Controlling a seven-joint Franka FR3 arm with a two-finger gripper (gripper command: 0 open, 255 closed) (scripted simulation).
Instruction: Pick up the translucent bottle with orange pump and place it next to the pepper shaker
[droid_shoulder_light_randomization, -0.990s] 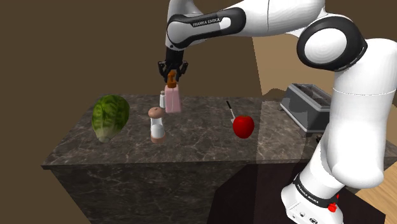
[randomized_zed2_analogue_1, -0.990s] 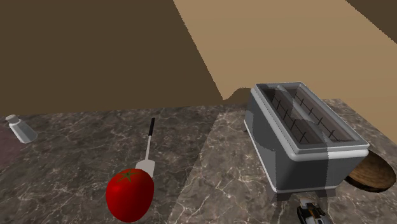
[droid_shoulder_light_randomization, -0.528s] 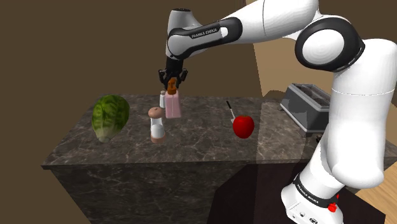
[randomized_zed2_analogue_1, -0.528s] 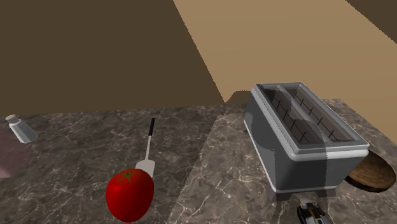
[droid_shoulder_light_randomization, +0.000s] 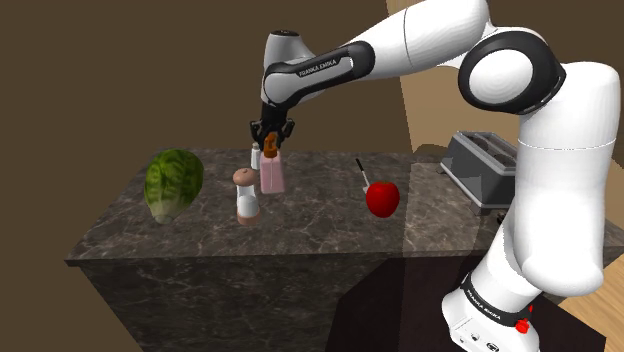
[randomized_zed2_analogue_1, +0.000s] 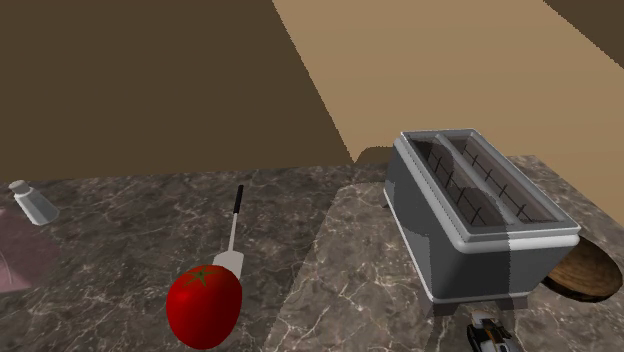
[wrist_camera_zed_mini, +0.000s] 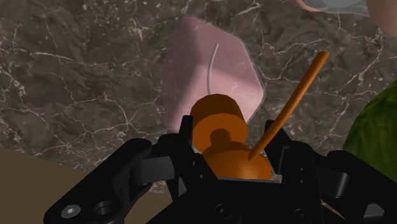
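The gripper (droid_shoulder_light_randomization: 270, 133) is clamping down on the orange pump of the pinkish translucent bottle (droid_shoulder_light_randomization: 272, 172), holding it upright. It's hanging low over the marble counter (droid_shoulder_light_randomization: 300, 225), just beside the brown-capped shaker (droid_shoulder_light_randomization: 246, 195) and the small grey shaker (droid_shoulder_light_randomization: 256, 156).

Pump bottle (droid_shoulder_light_randomization: 272, 172): pinkish translucent body with an orange pump head. It is upright, and I hold it by the pump in my pincer (droid_shoulder_light_randomization: 270, 134), with the body hanging straight below the fingers. Brown-capped shaker (droid_shoulder_light_randomization: 246, 196): white body, upright on the counter (droid_shoulder_light_randomization: 300, 225), just beside the bottle and lower than the pincer.
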